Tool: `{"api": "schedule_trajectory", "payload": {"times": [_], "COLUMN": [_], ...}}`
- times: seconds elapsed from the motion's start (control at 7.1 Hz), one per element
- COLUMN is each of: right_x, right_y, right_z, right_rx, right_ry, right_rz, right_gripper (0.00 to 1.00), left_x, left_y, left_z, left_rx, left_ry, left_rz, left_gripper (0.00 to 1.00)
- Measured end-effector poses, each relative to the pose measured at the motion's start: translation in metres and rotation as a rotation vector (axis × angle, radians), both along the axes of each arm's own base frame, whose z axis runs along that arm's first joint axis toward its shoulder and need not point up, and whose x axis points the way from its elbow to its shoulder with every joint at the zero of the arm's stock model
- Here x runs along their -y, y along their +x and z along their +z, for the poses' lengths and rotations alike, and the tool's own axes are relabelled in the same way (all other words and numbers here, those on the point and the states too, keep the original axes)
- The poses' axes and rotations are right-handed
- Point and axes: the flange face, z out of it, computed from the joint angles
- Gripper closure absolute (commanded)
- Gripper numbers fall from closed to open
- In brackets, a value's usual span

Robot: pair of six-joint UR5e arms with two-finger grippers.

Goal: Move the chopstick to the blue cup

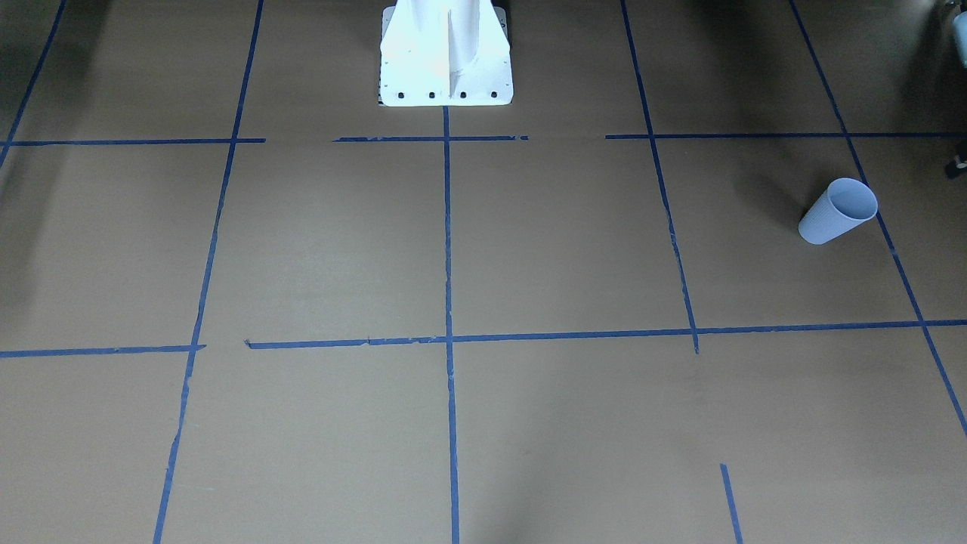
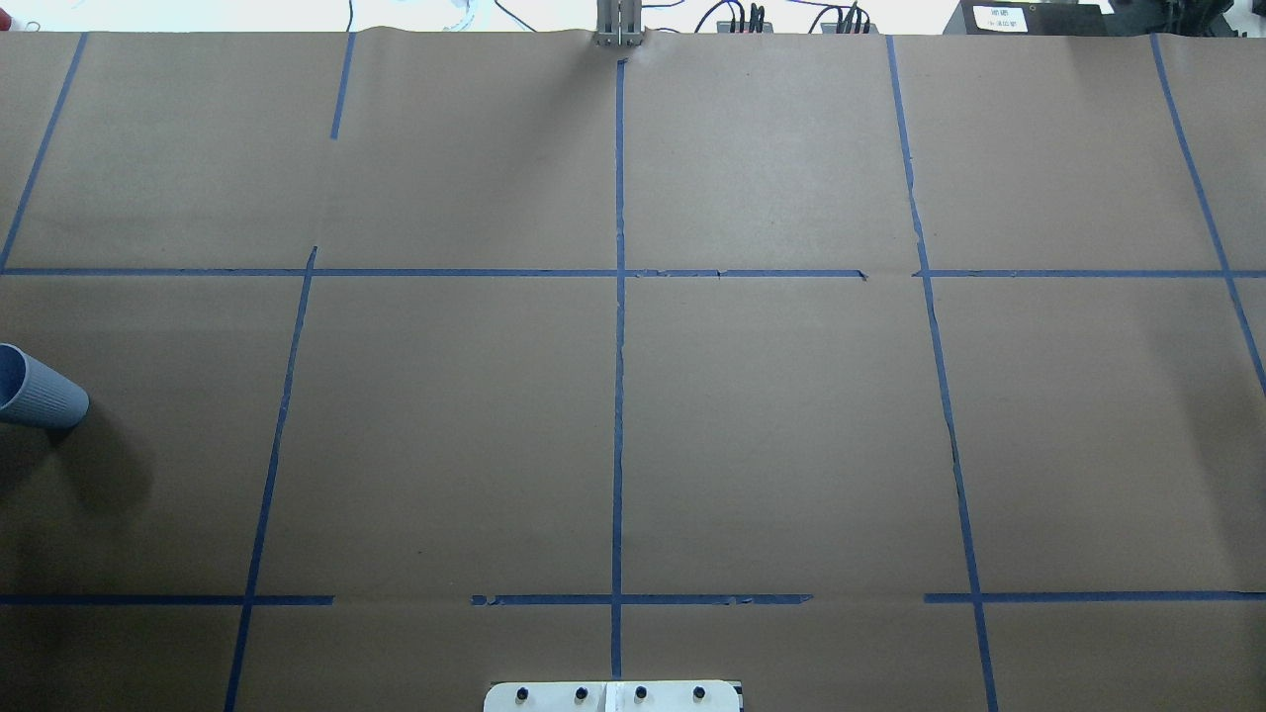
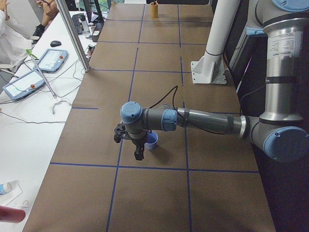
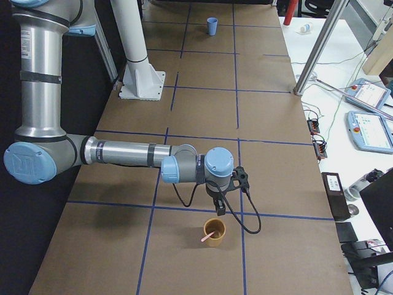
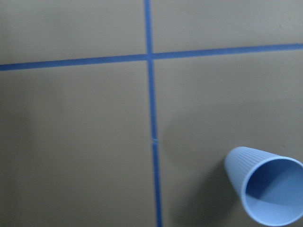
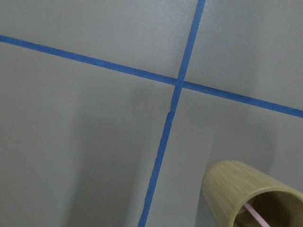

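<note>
The thin pink chopstick (image 4: 207,236) stands slanted inside a tan bamboo cup (image 4: 214,232) near the end of the brown paper-covered table (image 4: 202,110) on the robot's right, about midway between the long edges. Its upper tip seems to rest on the rim. The right gripper (image 4: 219,209) hangs just above and beside that cup, fingers pointing down. They are parted.

The blue ribbed plastic cup (image 1: 838,211) stands upright near the opposite end, just beside a blue tape line (image 5: 152,118). The left gripper (image 3: 139,155) hangs just beside it, on the side toward the operators' long edge, and its fingers are parted too.

The two cups are well apart, with the white pedestal base (image 1: 446,68) at the robot's long edge between them.
</note>
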Motion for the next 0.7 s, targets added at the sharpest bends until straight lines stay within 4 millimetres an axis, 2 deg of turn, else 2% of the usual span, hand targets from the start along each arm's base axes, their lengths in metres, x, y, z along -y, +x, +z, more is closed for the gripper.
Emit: {"api": "schedule_trajectory", "payload": {"times": [0.14, 0.56, 0.7], "right_x": [0.000, 0.005, 0.005], "right_y": [0.000, -0.003, -0.004], "right_z": [0.003, 0.001, 0.001], "right_rx": [0.000, 0.001, 0.001], "right_ry": [-0.006, -0.001, -0.001], "right_rz": [0.000, -0.005, -0.006], "right_gripper": [0.00, 0.00, 0.00], "left_x": [0.000, -0.005, -0.006], "left_y": [0.022, 0.069, 0.083], "left_z": [0.004, 0.024, 0.027], "left_rx": [-0.004, -0.003, -0.003], "left_ry": [-0.005, -0.026, -0.031], "left_rz": [0.011, 0.084, 0.109], "left_gripper": [0.00, 0.01, 0.37]}}
